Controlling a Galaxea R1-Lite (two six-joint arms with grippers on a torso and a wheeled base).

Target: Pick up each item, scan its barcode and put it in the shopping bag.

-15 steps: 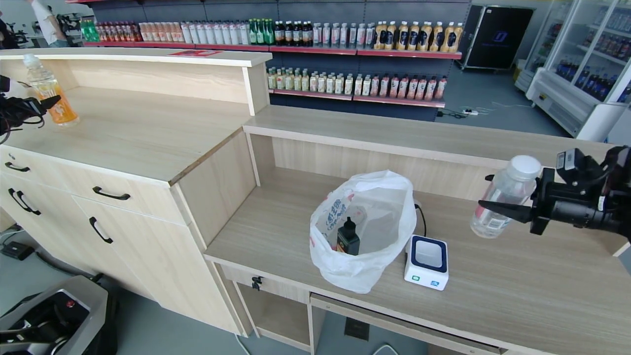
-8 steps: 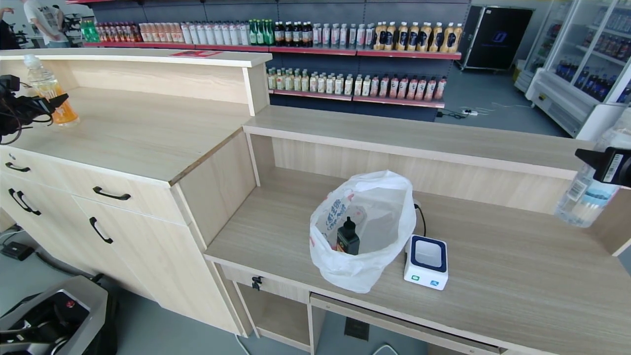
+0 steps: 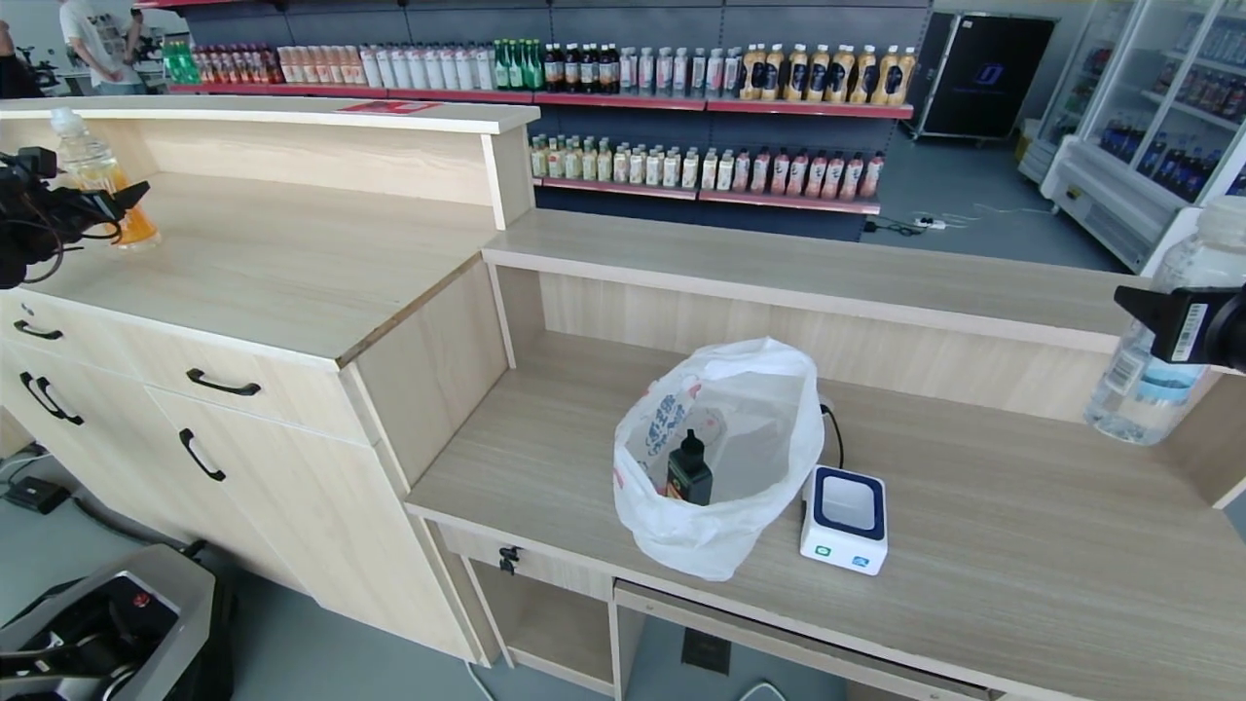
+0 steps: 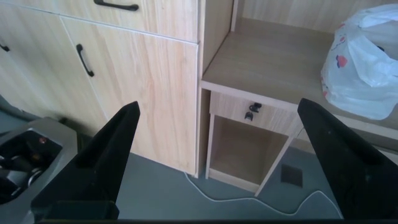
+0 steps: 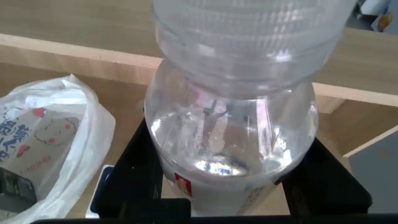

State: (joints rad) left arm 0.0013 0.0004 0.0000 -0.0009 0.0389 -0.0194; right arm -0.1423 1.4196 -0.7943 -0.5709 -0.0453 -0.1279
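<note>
One black btl (image 3: 688,472) bagged; R gripper (image 3: 1168,321) clamps water btl (image 3: 1129,399) at 3 o'clock, unscanned; L gripper (image 4: 217,162) apart; juice (image 3: 97,175) left.

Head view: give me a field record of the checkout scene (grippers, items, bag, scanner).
right gripper: shut on water bottle, held upright above the far right end of the lower counter
left gripper: open, nothing between its fingers
orange drink bottle: upright on the raised counter, not gripped
shopping bag: open, standing on the lower counter
dark bottle: upright inside the bag
scanner: white box on the lower counter, beside the bag
task state: water bottle not yet bagged
</note>
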